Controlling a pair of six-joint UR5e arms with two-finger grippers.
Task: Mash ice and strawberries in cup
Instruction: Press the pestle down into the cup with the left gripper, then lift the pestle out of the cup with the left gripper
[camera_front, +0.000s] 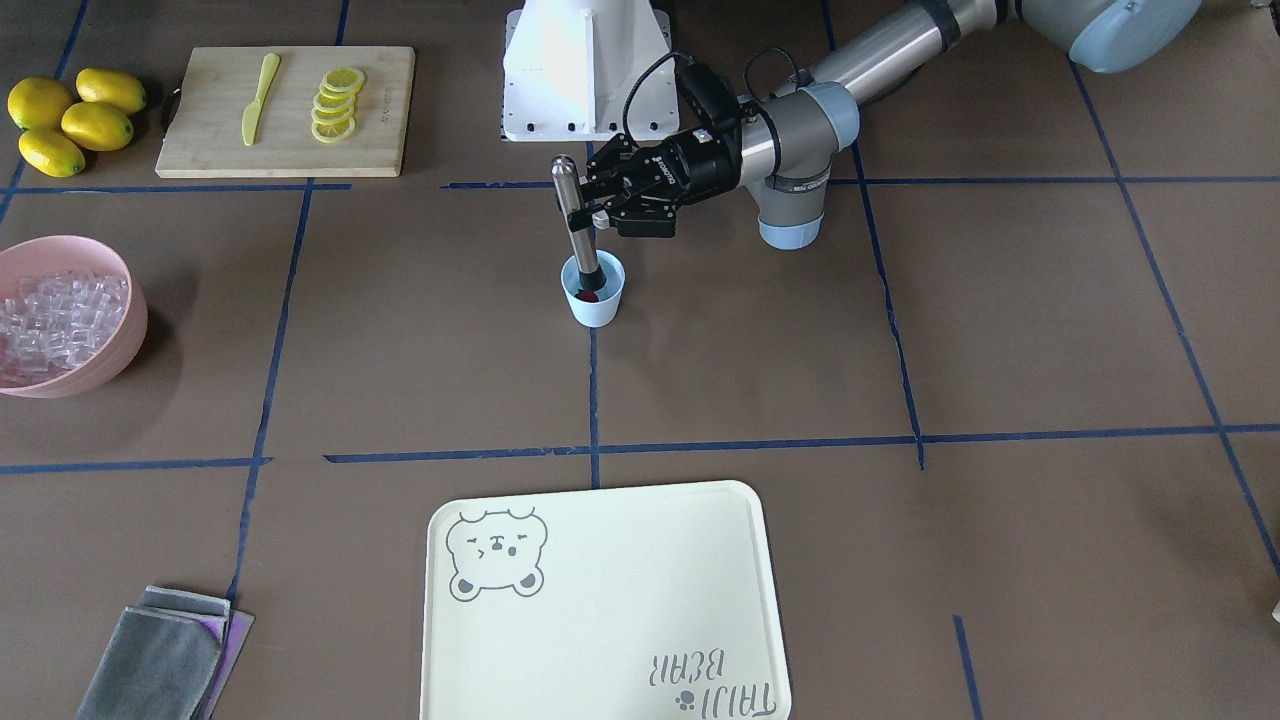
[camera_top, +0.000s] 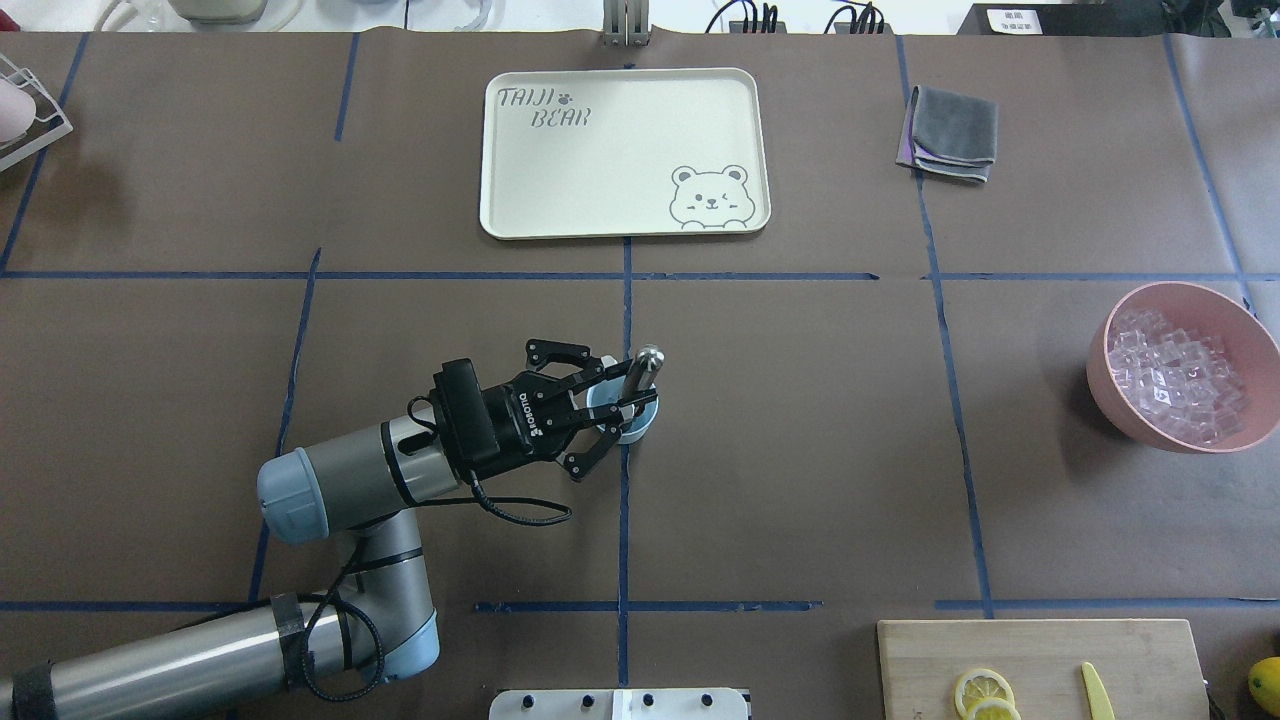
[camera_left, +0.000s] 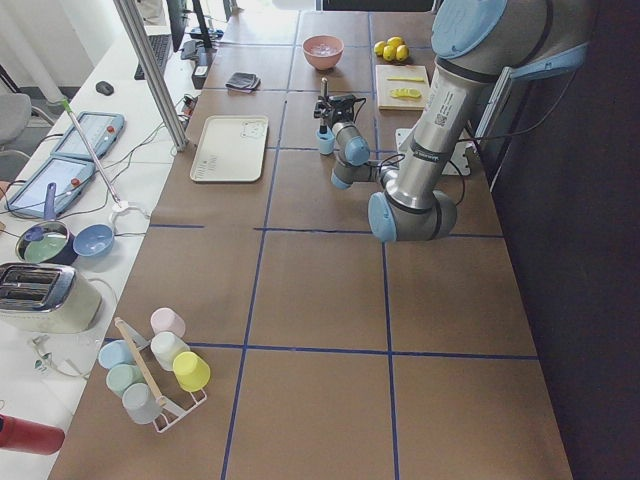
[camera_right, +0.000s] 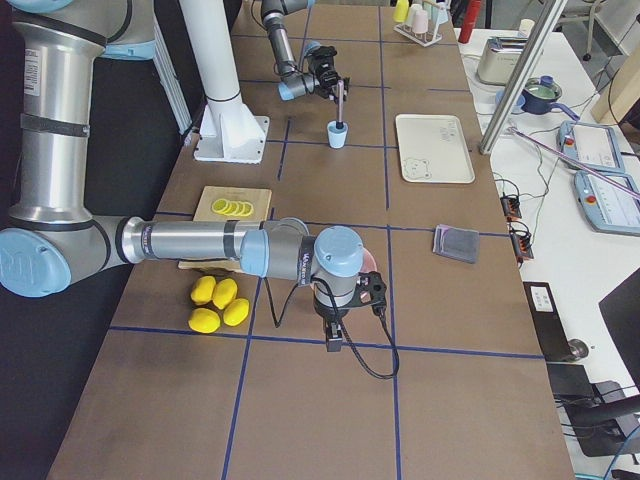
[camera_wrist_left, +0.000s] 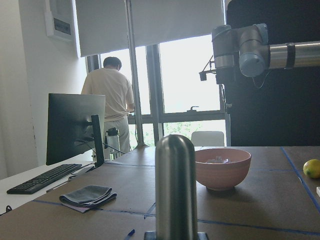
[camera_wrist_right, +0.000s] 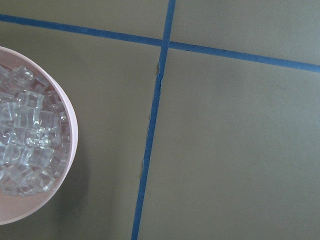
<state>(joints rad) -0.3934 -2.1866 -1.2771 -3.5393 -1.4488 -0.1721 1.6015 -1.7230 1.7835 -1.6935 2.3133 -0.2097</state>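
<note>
A small light blue cup (camera_front: 596, 298) (camera_top: 640, 428) stands near the table's middle. A red strawberry piece (camera_front: 590, 296) shows inside it. A steel muddler (camera_front: 573, 215) (camera_top: 641, 372) (camera_wrist_left: 175, 185) stands tilted with its lower end in the cup. My left gripper (camera_front: 598, 208) (camera_top: 628, 396) is shut on the muddler's shaft well above the rim. Ice (camera_front: 55, 320) (camera_top: 1172, 375) (camera_wrist_right: 25, 145) fills a pink bowl (camera_front: 130, 330) (camera_top: 1110, 400); I see none in the cup. My right gripper (camera_right: 350, 290) hangs beside that bowl; I cannot tell its state.
A cream tray (camera_front: 600, 600) (camera_top: 620, 150) lies at the operators' side. A cutting board (camera_front: 380, 110) holds lemon slices (camera_front: 336, 104) and a yellow knife (camera_front: 260, 98), with whole lemons (camera_front: 70, 120) beside it. A folded grey cloth (camera_front: 160, 660) lies near the tray.
</note>
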